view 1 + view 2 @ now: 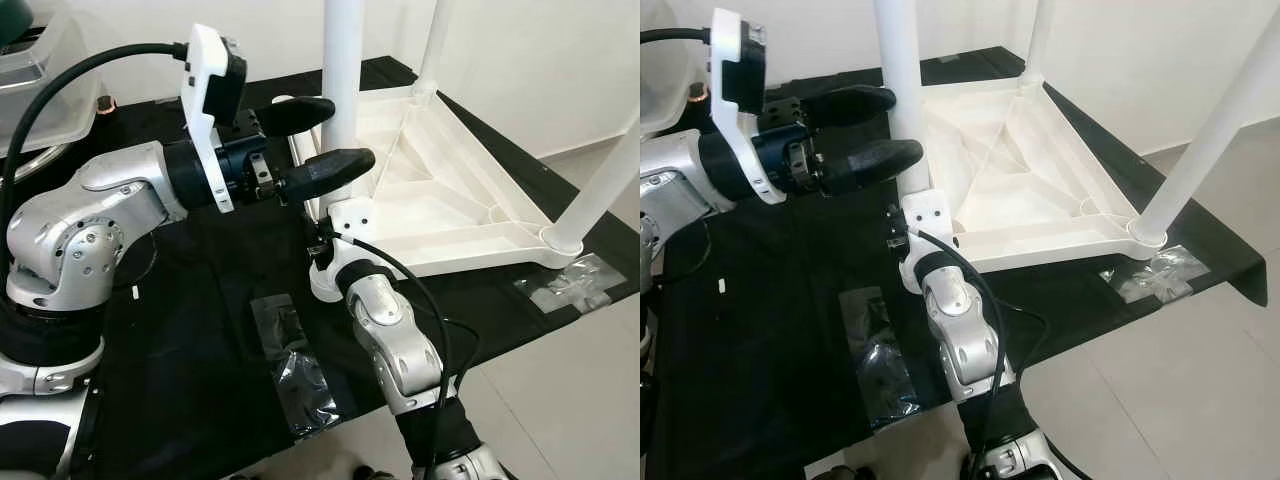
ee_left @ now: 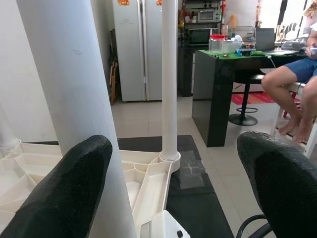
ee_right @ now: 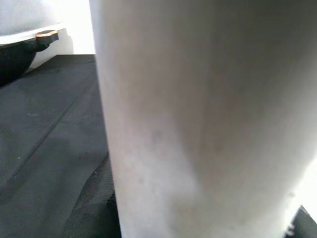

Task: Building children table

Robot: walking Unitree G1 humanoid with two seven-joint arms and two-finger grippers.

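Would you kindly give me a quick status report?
Left gripper open, fingers in front of near table leg. Right gripper at that leg's base. Tabletop upside down on black cloth. Nothing blocking.

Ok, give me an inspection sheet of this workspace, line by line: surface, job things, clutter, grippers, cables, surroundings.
Surface: black cloth spread over the work table.
Job's things: white tabletop lying upside down on the cloth, with three white legs standing up from its corners; nearest leg.
Clutter: clear plastic bags on the cloth, another by the right corner.
Grippers: left gripper open, fingers in front of the nearest leg; right gripper low at that leg's base, fingers hidden.
Cables: black cable along the right arm, another looping from the left wrist.
Surroundings: fridge, dark counter, a seated person's legs.
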